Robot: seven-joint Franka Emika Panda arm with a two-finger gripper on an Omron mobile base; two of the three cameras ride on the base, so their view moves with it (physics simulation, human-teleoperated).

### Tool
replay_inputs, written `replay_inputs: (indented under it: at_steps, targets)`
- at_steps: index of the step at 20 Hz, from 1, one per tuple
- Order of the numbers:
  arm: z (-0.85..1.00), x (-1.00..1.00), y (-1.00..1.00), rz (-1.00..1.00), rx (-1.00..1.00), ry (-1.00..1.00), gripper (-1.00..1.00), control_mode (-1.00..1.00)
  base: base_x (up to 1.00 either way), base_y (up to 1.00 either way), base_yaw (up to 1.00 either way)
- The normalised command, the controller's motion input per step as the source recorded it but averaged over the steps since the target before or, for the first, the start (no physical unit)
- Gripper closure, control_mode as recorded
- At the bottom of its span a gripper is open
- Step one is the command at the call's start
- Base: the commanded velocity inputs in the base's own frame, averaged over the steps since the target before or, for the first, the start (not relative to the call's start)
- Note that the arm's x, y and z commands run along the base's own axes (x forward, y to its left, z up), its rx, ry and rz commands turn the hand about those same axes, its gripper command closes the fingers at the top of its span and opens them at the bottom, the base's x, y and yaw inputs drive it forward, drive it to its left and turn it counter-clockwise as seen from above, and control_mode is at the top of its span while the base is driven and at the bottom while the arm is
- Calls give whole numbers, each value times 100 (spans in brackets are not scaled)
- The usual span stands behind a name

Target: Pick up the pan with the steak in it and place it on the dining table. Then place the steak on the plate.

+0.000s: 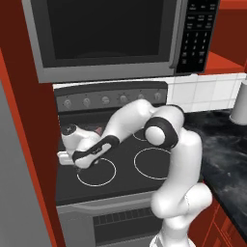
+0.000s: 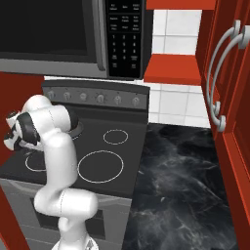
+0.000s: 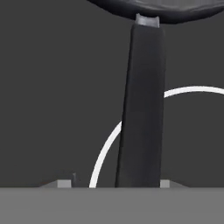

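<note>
Gripper (image 3: 111, 183) low over the stove (image 1: 125, 185), straddling the pan handle (image 3: 142, 109); the fingers do not pinch it yet. Beyond, the pan (image 3: 157, 9) sits on the stove's rear left burner.

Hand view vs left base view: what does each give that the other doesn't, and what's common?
Hand view: the pan handle close up, running from between the end effector tips up to the pan rim, with a gap on its left side. Left base view: the arm bent low over the stove, control knobs, microwave, black marbled counter. Both: the dark cooktop and a white burner ring.
</note>
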Motion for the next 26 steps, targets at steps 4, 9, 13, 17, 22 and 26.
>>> replay_inputs:
  at_steps: [4, 9, 13, 17, 22, 26]
  targets:
    - [16, -9, -6, -4, 6, -1, 100, -100, 0, 0, 0]
    - [40, -35, -34, -11, 11, -2, 100, -100, 0, 0, 0]
    - [77, -58, -47, -14, 13, -7, 100, -100, 0, 0, 0]
    - [75, -90, -62, -5, 9, -11, 100, -100, 0, 0, 0]
    - [56, -100, -66, 1, 8, -14, 100, -100, 0, 0, 0]
    - [20, -100, -65, 8, 7, -6, 100, -100, 0, 0, 0]
